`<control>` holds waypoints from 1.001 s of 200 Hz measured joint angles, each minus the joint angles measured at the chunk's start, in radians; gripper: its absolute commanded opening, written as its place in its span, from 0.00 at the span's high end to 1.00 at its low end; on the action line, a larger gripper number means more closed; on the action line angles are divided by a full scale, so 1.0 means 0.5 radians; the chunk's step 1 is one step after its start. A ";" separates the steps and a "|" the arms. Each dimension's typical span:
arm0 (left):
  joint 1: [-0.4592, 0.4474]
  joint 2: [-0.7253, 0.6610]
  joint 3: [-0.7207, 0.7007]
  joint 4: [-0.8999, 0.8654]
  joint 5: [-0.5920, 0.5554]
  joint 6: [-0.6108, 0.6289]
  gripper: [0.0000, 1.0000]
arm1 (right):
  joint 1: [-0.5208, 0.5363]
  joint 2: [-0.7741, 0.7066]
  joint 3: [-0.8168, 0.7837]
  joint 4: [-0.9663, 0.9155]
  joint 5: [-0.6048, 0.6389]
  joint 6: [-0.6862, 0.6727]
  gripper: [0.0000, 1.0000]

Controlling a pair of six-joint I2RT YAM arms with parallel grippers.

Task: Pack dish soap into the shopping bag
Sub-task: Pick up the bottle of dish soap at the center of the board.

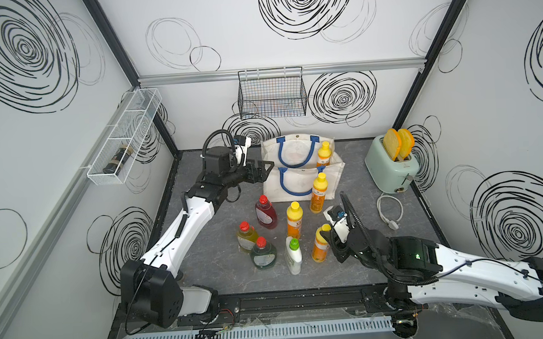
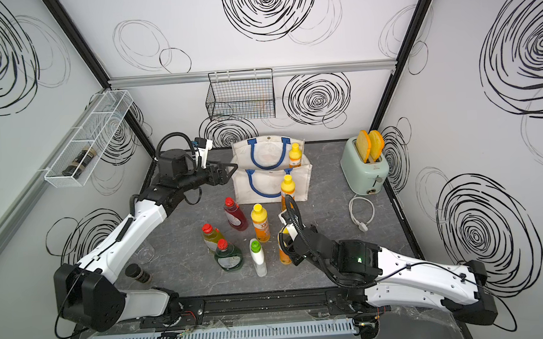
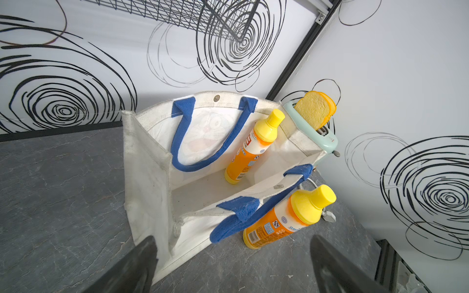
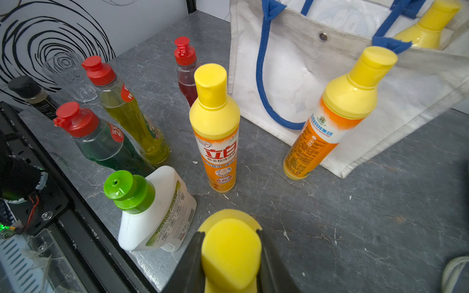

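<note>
The white shopping bag (image 1: 300, 181) (image 2: 271, 189) with blue handles stands open at the back. One orange dish soap bottle (image 1: 324, 154) (image 3: 248, 154) is inside it. Another (image 1: 318, 195) (image 4: 330, 126) stands against its front and a third (image 1: 294, 222) (image 4: 218, 142) mid-table. My right gripper (image 1: 327, 233) (image 4: 229, 232) is shut on the yellow cap of an upright orange bottle (image 1: 320, 248) (image 4: 231, 248). Red (image 1: 265, 212), yellow (image 1: 247, 236) and green (image 1: 263, 253) red-capped bottles and a white bottle (image 1: 293, 254) stand nearby. My left gripper (image 1: 268, 169) (image 3: 232, 239) is open beside the bag's left edge, holding nothing.
A mint toaster (image 1: 392, 166) with bread slices stands at the back right, its white cable (image 1: 389, 208) on the table. A black wire basket (image 1: 272, 94) hangs on the back wall and a white rack (image 1: 123, 140) on the left wall. A glass (image 2: 146, 252) and dark jar (image 2: 137, 273) stand front left.
</note>
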 measured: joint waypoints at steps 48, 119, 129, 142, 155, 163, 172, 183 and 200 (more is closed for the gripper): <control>-0.010 0.000 0.000 -0.001 -0.001 0.000 0.04 | -0.001 0.008 0.035 -0.029 0.069 -0.084 1.00; -0.043 0.000 -0.002 -0.001 -0.001 0.001 0.04 | -0.243 0.011 0.159 -0.017 0.002 -0.232 1.00; -0.046 0.000 -0.002 -0.001 -0.002 0.001 0.04 | -0.347 0.021 0.201 -0.016 -0.052 -0.254 1.00; -0.047 0.000 -0.002 -0.001 -0.001 0.001 0.04 | -0.484 0.052 0.266 -0.015 -0.125 -0.292 1.00; -0.049 0.000 -0.002 -0.001 -0.001 0.001 0.04 | -0.599 0.094 0.342 -0.016 -0.192 -0.335 1.00; -0.049 0.000 -0.002 -0.001 -0.001 0.001 0.04 | -0.654 0.127 0.391 -0.016 -0.221 -0.361 1.00; -0.049 0.000 -0.002 -0.001 -0.001 0.001 0.04 | -0.705 0.167 0.446 -0.017 -0.262 -0.386 1.00; -0.049 0.000 -0.002 -0.001 -0.001 0.001 0.04 | -0.753 0.218 0.510 -0.018 -0.310 -0.415 1.00; -0.049 0.000 -0.002 -0.001 -0.001 0.001 0.04 | -0.819 0.294 0.600 -0.019 -0.376 -0.454 1.00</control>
